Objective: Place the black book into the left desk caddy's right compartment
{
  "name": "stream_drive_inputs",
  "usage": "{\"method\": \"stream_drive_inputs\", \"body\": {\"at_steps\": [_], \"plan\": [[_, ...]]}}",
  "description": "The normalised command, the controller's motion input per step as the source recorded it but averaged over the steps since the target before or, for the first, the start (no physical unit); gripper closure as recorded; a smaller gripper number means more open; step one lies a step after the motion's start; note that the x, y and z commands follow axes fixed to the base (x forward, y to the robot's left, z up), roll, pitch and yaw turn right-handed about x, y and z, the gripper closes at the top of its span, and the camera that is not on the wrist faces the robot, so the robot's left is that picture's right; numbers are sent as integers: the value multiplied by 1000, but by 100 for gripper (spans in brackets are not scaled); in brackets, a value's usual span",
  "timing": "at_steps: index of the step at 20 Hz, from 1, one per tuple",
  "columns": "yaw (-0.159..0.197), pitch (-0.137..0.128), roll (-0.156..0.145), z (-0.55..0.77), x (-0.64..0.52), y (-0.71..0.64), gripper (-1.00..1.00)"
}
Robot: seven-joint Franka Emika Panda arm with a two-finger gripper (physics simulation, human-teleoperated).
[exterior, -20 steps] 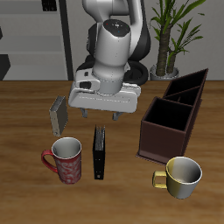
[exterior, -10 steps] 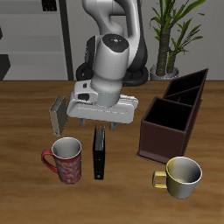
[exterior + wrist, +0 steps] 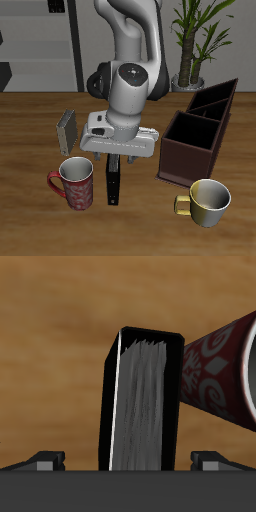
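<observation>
One black book (image 3: pixel 114 180) stands on its edge on the wooden table (image 3: pixel 30 215), near the front, its spine upright and facing the front. In the wrist view the black book (image 3: pixel 145 396) rises straight up between the two finger mounts, its grey page block facing the camera and its dark covers on either side.

Just beside the book, on the table, stands a red patterned mug (image 3: pixel 75 184) with a red handle; the two are close, though they do not touch. The same red mug (image 3: pixel 222 374) shows in the wrist view as a flared, patterned wall just beside the book's cover.

Directly above the far end of the book hangs the gripper (image 3: pixel 119 157), its white body low over the table. Its fingers straddle the book with a gap on each side in the wrist view, so the claw is spread wide and holds nothing.

Farther back, beyond the red mug, a small grey book (image 3: pixel 67 129) with pale pages stands upright and slightly tilted. On the other side of the black book sits the left desk caddy (image 3: pixel 200 135), a dark reddish-brown box well apart from the book. Its right compartment (image 3: pixel 195 137), the deep squarish section, faces the table's front. A yellow-rimmed mug (image 3: pixel 207 201) stands near the front edge, just in front of the caddy. A potted plant (image 3: pixel 195 40) stands behind the table.
</observation>
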Motion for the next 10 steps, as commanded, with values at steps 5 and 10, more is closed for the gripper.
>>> {"method": "stream_drive_inputs", "body": {"at_steps": [5, 10], "plan": [[-8, 37, 30, -302, 16, 5, 100], [-28, 1, -7, -35, -54, -40, 100]]}}
